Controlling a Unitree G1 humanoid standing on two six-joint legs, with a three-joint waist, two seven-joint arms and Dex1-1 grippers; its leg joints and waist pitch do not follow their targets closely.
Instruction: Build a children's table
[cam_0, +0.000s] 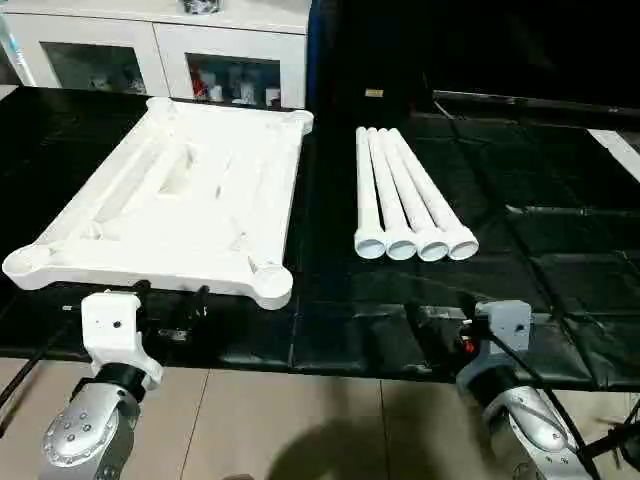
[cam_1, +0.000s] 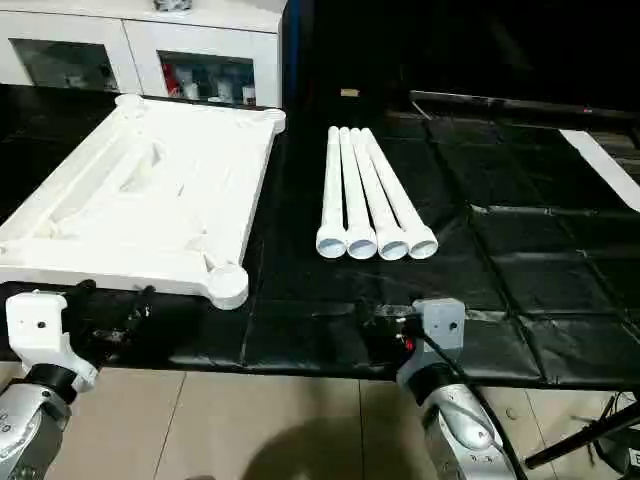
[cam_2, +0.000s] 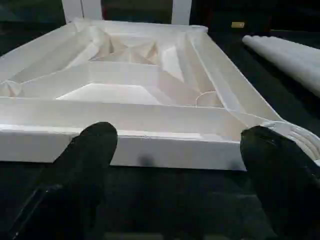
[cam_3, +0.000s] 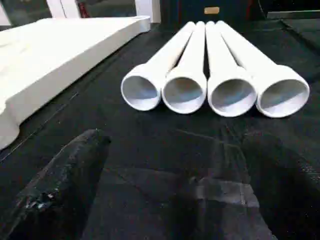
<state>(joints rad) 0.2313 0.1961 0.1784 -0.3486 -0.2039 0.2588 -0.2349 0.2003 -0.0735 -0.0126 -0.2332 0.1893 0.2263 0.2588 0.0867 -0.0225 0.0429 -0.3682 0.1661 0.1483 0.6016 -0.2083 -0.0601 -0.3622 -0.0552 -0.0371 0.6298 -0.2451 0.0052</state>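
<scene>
Claws (cam_0: 165, 300) (both agape) before legs (cam_0: 410, 195)

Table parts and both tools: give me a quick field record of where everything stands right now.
table top: upside down on the black mat, ribbed side up, sockets empty
legs: four, side by side, to the right of the top, open ends toward the robot
left tool: open, facing the top's near edge, holding nothing
right tool: open, facing the legs' ends, holding nothing

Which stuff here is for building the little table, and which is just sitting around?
For the table:
- white table top, lying ribbed side up
- four white legs, side by side

Just there:
- white glass-door cabinet behind
- black mat underneath
</scene>
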